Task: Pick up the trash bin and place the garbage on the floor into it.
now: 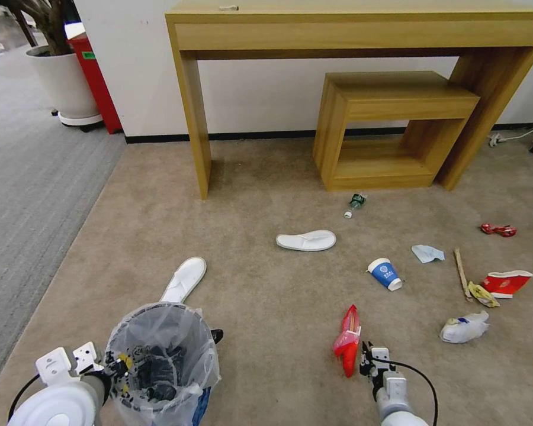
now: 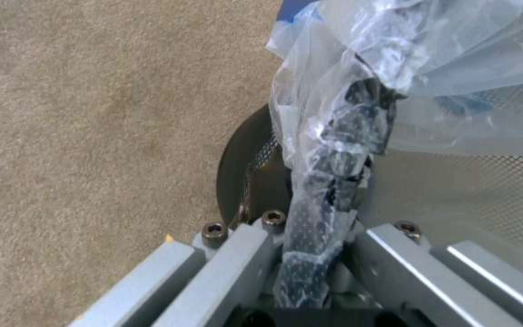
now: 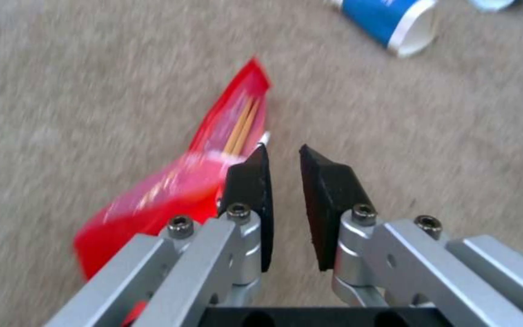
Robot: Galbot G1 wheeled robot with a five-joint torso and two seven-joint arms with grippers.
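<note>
The trash bin (image 1: 160,355), dark wire lined with a clear bag, is at lower left; my left gripper (image 1: 115,367) is shut on its rim and bag (image 2: 316,254), the mesh wall (image 2: 467,190) beside it. My right gripper (image 1: 367,355) hangs low over the beige floor (image 1: 266,307) just right of a red wrapper (image 1: 348,340), slightly open with nothing between its pads (image 3: 283,152); the wrapper (image 3: 213,177) lies beside one pad. Other garbage: two white slippers (image 1: 306,240) (image 1: 185,278), blue cup (image 1: 386,274) (image 3: 388,20), tissue (image 1: 427,253), stick (image 1: 461,266), red cup (image 1: 506,282), crumpled white plastic bag.
A wooden desk (image 1: 361,29) and a low wooden stool (image 1: 391,100) stand against the far wall, a small green bottle (image 1: 355,204) in front of them. A second red wrapper (image 1: 498,229) lies far right. Grey ribbed carpet (image 1: 29,177), a plant pot (image 1: 62,77) and a red box (image 1: 98,77) are at left.
</note>
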